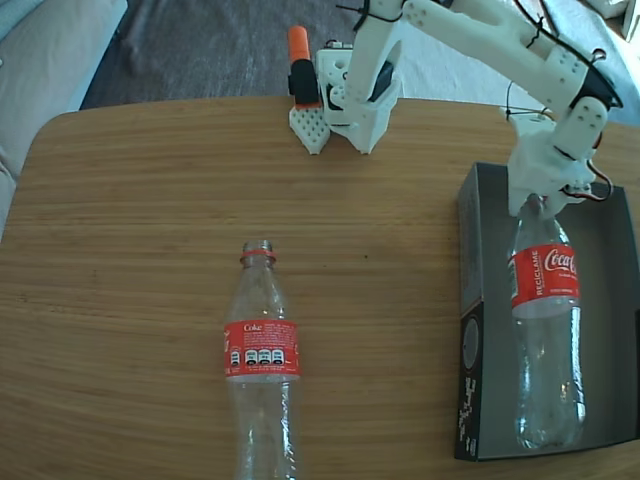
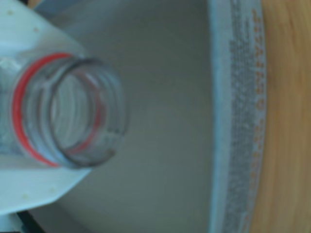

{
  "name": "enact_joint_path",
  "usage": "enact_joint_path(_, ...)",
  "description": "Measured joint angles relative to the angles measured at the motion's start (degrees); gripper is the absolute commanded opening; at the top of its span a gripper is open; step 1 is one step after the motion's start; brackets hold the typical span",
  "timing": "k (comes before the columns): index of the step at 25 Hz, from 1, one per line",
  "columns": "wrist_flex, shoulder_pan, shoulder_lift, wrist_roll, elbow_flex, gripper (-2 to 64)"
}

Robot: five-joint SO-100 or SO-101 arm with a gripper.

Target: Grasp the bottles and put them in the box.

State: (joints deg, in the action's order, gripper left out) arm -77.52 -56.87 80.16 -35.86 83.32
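I've got the gripper (image 1: 535, 200) over the far end of the box (image 1: 602, 300), at about three o'clock on the table (image 1: 130, 300) in the fixed view. It's clenched on the neck of one bottle (image 1: 545, 330); that bottle lies lengthwise inside the box, neck toward twelve o'clock, base toward six, red label (image 1: 545, 275) facing up. I can't tell whether the neck end is touching the box floor or lifted a little.

On my wrist view the open mouth of that bottle (image 2: 73, 114) fills the nine o'clock side, red neck ring (image 2: 22, 97) showing, a white finger (image 2: 34, 187) pressed against it from below. Behind it is the grey box floor (image 2: 165, 121), then the box wall with blurred print (image 2: 238, 121) at three o'clock, then bare wood beyond it.

The second bottle (image 1: 260, 370) lies on the table at about six o'clock in the fixed view, well apart from the box, neck pointing to twelve, base running off the bottom edge. The arm's base (image 1: 355, 100) sits at twelve o'clock on the far edge.
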Motion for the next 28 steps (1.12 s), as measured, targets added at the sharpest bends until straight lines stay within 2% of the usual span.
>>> enact_joint_path(5,0.0,0.53,0.0,0.18,0.0,4.1)
enact_joint_path(7,0.0,0.35,0.0,-0.18,0.0,7.4)
enact_joint_path(8,0.0,0.35,0.0,-0.18,0.0,11.9)
enact_joint_path(11,-0.09,0.35,0.0,-0.18,0.0,31.4)
enact_joint_path(13,-0.44,0.88,0.0,-0.18,0.0,39.0)
enact_joint_path(24,-1.23,2.37,0.0,0.0,0.0,39.6)
enact_joint_path(28,-2.72,6.5,3.6,0.26,-0.18,39.6)
